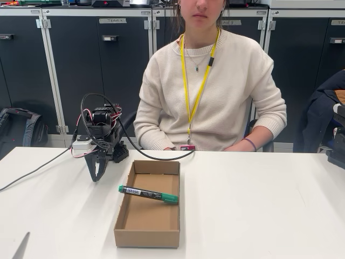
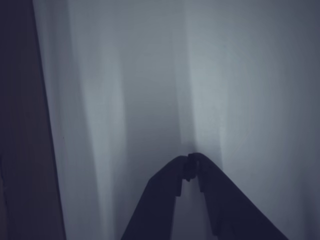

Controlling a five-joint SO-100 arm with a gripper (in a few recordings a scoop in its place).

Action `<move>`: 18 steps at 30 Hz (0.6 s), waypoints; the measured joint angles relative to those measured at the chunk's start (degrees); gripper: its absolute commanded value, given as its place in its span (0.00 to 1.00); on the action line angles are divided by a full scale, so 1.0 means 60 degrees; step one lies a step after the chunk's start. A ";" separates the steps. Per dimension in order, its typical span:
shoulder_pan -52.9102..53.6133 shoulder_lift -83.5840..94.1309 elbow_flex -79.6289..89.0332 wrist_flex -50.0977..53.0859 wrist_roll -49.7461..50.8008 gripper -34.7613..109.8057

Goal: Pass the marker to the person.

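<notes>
The marker (image 1: 148, 194), black with a green cap and a white label, lies across the left wall of an open cardboard box (image 1: 148, 229), its green end inside the box. My black gripper (image 1: 97, 175) points down at the white table, left of the box and apart from the marker. In the wrist view its fingertips (image 2: 191, 162) meet just above the bare table, holding nothing. The person (image 1: 210, 91) in a cream sweater with a yellow lanyard sits behind the table, forearms resting at its far edge.
Black cables (image 1: 153, 156) run from the arm across the table toward the person and off to the left. A dark edge (image 2: 22, 150) runs down the left of the wrist view. Grey cabinets (image 1: 97, 70) stand behind. White table surface (image 1: 259, 205) spreads right of the box.
</notes>
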 measured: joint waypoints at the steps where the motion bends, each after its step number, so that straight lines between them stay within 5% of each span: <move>1: 0.0000 0.0000 0.0000 0.0000 0.0000 0.21; 18: 0.0000 0.0029 0.0000 0.0264 0.0000 0.21</move>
